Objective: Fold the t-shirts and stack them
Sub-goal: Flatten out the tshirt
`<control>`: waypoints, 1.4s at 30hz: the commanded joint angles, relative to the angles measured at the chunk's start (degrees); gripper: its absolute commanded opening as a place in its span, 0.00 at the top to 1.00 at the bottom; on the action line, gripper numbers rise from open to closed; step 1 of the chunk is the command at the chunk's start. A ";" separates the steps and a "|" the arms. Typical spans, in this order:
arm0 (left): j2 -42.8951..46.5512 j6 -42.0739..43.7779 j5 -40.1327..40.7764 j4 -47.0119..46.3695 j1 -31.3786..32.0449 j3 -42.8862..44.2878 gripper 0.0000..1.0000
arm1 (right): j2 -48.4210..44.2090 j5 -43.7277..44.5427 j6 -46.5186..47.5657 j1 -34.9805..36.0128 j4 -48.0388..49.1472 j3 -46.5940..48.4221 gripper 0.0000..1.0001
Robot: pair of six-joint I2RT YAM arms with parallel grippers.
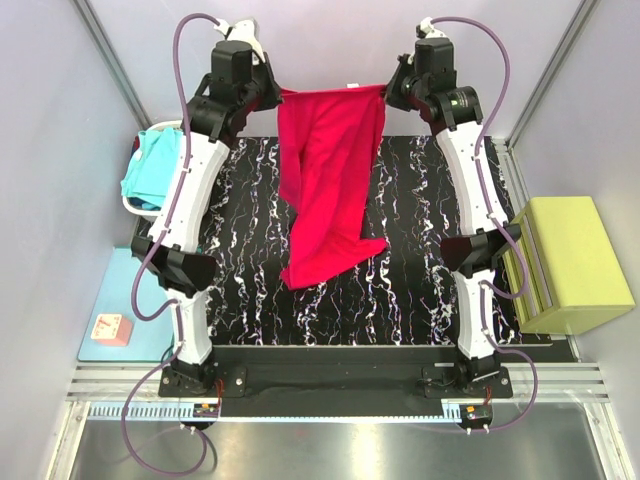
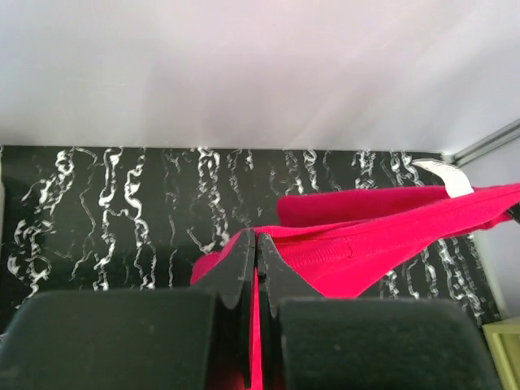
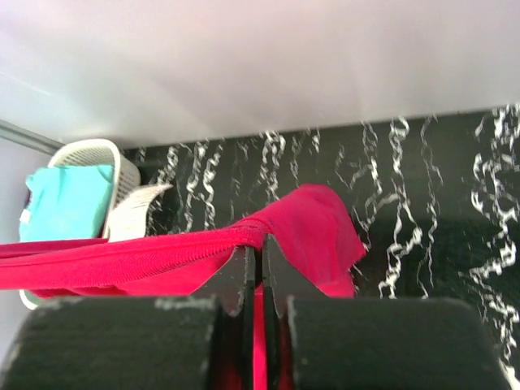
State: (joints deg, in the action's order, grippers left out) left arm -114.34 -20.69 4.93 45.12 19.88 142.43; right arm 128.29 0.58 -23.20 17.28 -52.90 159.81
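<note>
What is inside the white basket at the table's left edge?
A turquoise t-shirt lies bunched in the basket; anything beneath the cloth is hidden.

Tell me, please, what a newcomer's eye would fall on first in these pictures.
The crimson t-shirt, stretched by its top edge between the left gripper and the right gripper, both shut on it, hangs at the far side with its lower end trailing onto the black marbled table. Next come the turquoise t-shirt, heaped in a white basket at the left, and the yellow-green block at the right.
</note>
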 commanded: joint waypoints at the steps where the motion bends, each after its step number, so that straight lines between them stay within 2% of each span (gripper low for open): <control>1: 3.77 -0.76 0.25 -3.82 -0.90 6.71 1.00 | -4.62 7.15 2.81 1.61 4.48 4.81 1.00; 11: 10.54 3.28 2.97 -3.64 1.30 5.49 1.00 | -10.16 9.35 4.57 4.61 3.86 2.18 1.00; 19: 11.86 5.39 5.09 -2.15 2.71 0.66 1.00 | -11.12 9.44 4.83 4.43 3.07 -2.91 1.00; 23: 13.35 5.92 6.93 0.31 3.67 -4.87 1.00 | -11.48 9.97 4.39 3.90 1.49 -7.13 1.00; 26: 15.98 7.14 10.51 0.93 6.82 -11.37 1.00 | -13.14 11.10 4.22 4.34 0.78 -13.10 1.00; 29: 18.71 8.82 14.57 0.93 10.52 -16.74 1.00 | -18.67 14.71 5.97 6.70 4.81 -23.72 1.00; 30: 19.24 8.82 14.76 0.84 10.97 -18.84 1.00 | -20.34 15.24 6.24 7.15 8.05 -29.49 1.00; 32: 21.52 7.34 13.45 0.93 11.15 -21.22 1.00 | -24.74 15.85 6.24 8.21 10.18 -34.36 1.00; 37: 26.62 5.40 12.12 1.11 12.28 -30.79 1.00 | -32.29 15.59 4.75 8.91 10.28 -47.81 1.00; 42: 34.62 2.85 12.74 1.19 16.76 -42.31 1.00 | -40.47 16.47 2.55 12.42 10.63 -63.44 1.00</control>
State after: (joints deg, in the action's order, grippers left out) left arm -86.85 -16.10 14.81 47.31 34.04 105.58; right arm 94.89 12.86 -19.03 27.86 -44.34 104.51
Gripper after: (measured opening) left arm 0.012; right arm 0.022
